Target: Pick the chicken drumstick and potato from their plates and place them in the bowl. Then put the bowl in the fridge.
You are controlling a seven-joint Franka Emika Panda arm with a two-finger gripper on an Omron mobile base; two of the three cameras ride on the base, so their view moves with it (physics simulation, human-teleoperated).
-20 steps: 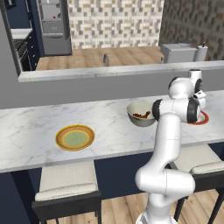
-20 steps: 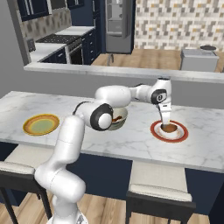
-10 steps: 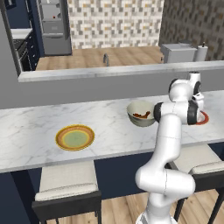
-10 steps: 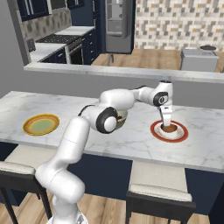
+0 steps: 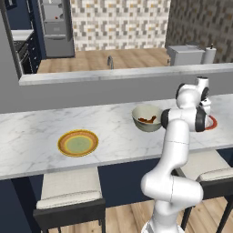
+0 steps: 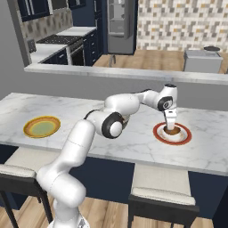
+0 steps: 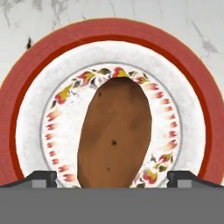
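The gripper (image 7: 112, 179) hung spread wide over the potato (image 7: 114, 133) on the red-rimmed plate (image 7: 39, 61); descending squarely, fingers straddling its narrow width, seemed wisest before closing.

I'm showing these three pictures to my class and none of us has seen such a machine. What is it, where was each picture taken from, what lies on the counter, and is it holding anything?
It is a white robot arm on a rolling base, in a computer-drawn kitchen. Two pictures come from cameras behind it, left and right; the third looks down from its hand. On the marble counter lie a yellow-rimmed plate, a bowl with a dark drumstick inside, and a red-rimmed plate bearing a brown potato. The gripper hangs open over the potato, one fingertip each side, holding nothing.
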